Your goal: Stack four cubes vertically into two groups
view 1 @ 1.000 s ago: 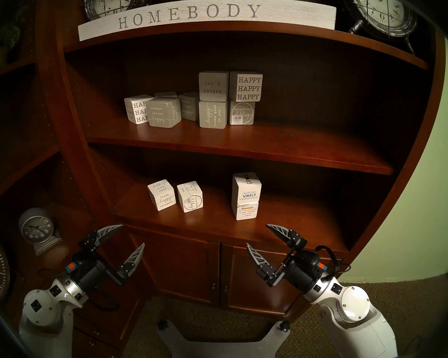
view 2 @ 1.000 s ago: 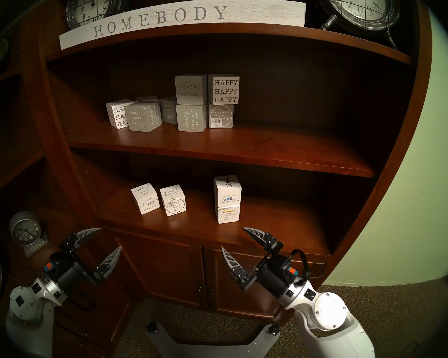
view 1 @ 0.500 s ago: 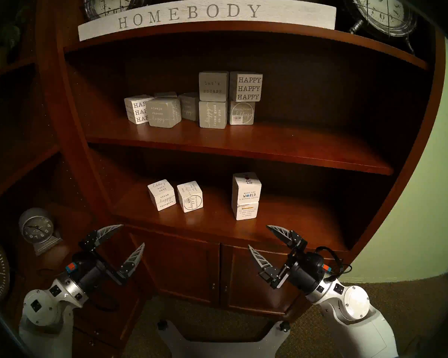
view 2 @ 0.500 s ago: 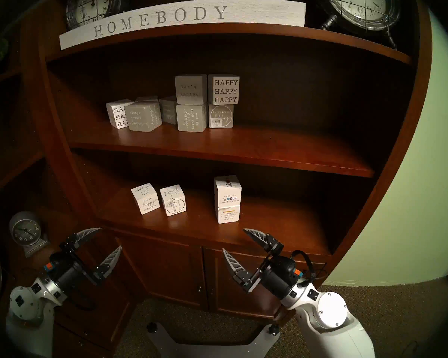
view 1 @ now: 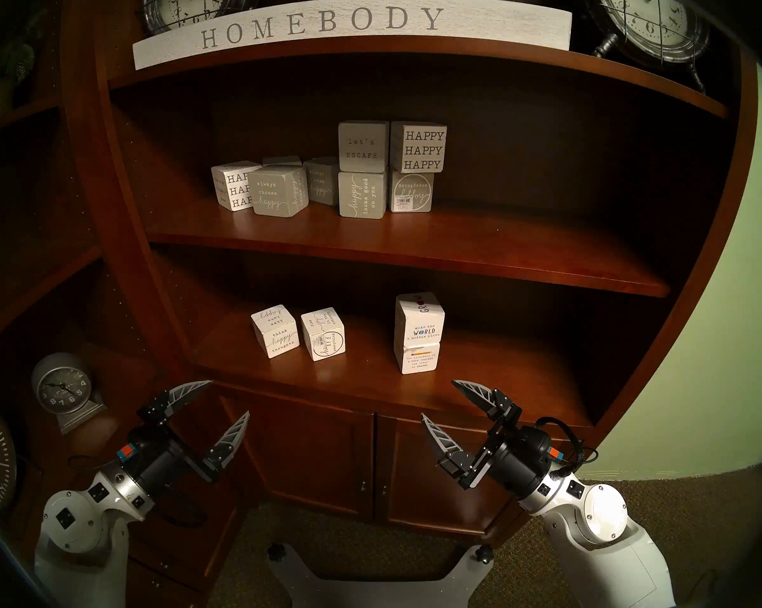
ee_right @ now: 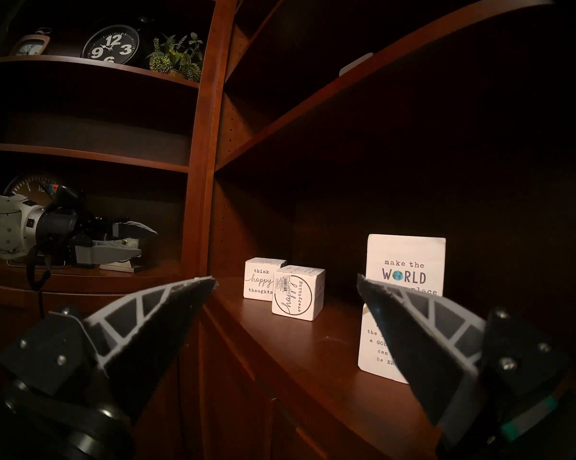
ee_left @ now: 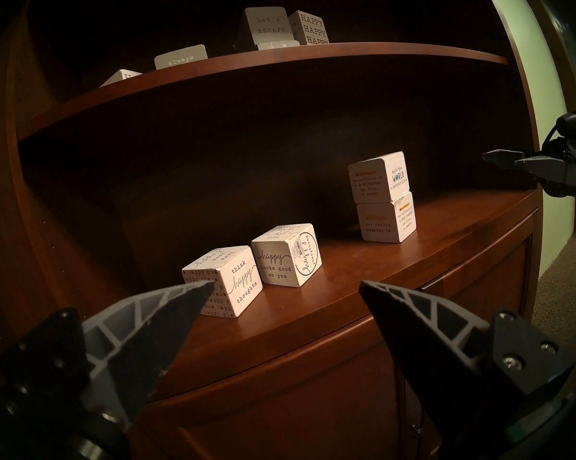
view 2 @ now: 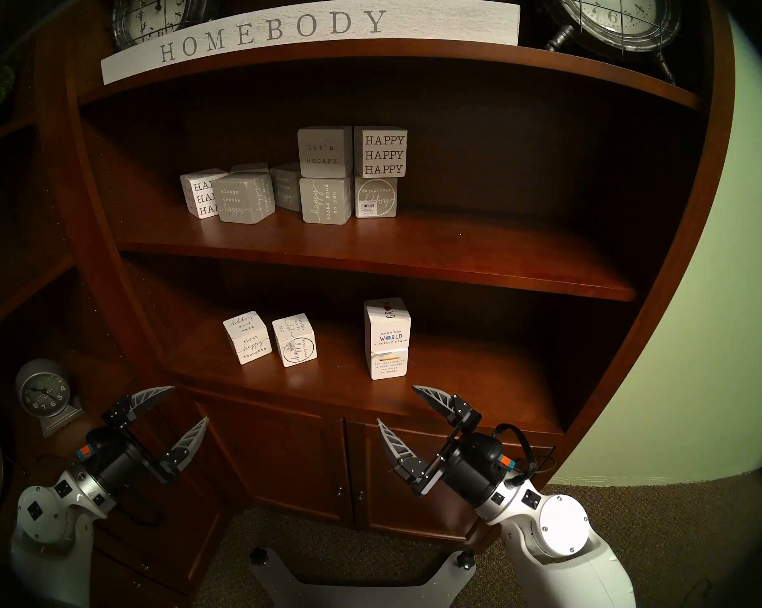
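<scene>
- Here, nearest to the camera, the left gripper (view 1: 227,396) and the right gripper (view 1: 438,396) hang in front of the closed cabinet doors (view 1: 372,458), both short of the curved front edge of the lower shelf (view 1: 370,387).
- Both have the jaws spread wide and hold nothing; no finger touches a cube or the wood.
- Between the two grippers the front edge of the shelf is free, and the strip of shelf in front of the cubes is bare.
- On the lower shelf, to the left, the "think happy thoughts" cube (view 1: 276,331) and the "happy everything" cube (view 1: 323,334) stand side by side, just apart, each alone.
- To the right, well apart from them, the "GROW" cube (view 1: 419,318) sits on the bottom cube (view 1: 420,357), a straight upright pile of two.
- The middle shelf (view 1: 414,247) above makes a low roof over this pile.
- Farther up, the grey and white blocks (view 1: 363,168) stand on the middle shelf, under the HOMEBODY sign (view 1: 352,28).
</scene>
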Robot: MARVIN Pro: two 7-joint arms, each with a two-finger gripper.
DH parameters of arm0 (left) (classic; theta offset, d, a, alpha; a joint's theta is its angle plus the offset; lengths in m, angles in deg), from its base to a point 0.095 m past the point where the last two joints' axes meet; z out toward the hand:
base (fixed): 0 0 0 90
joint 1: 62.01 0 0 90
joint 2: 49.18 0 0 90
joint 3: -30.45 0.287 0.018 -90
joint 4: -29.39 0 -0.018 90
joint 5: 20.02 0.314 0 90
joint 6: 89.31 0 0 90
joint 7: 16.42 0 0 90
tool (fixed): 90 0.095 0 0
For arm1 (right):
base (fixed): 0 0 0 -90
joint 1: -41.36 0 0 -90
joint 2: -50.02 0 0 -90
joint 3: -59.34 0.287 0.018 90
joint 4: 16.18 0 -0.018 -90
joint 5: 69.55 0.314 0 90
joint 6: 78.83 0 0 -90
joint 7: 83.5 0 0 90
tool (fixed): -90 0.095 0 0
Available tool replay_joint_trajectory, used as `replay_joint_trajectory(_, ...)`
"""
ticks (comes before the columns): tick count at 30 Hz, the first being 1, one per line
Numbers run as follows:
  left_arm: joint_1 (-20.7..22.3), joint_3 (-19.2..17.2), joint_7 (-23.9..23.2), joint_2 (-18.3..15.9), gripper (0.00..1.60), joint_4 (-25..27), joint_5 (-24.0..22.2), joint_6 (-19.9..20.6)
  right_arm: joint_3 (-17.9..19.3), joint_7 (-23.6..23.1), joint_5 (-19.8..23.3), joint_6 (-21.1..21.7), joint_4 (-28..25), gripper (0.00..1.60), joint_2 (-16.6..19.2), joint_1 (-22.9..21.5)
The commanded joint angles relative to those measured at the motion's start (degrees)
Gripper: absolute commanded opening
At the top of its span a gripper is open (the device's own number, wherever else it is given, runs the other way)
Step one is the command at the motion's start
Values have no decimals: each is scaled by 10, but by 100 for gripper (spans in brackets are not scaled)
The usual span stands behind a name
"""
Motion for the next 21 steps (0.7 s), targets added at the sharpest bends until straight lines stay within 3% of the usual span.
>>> replay_joint_trajectory(1,56,55,36,1,160,12,33,18,2,2,5,-3,-9,160,-3,-5)
replay_joint_trajectory(4,93,81,61,-12,160,-8,59,35,3,1,4,-3,-9,160,-4,-5)
replay_joint_trajectory(7,98,93,92,-42,160,-10,63,49,4,0,4,-3,-9,160,-5,-5)
replay_joint_trajectory(15,155,100,94,-74,160,-45,54,83,5,-2,4,-2,-9,160,-7,-5)
replay_joint_trajectory(21,195,117,81,-80,160,-76,44,76,6,-3,4,-2,-9,160,-8,-5)
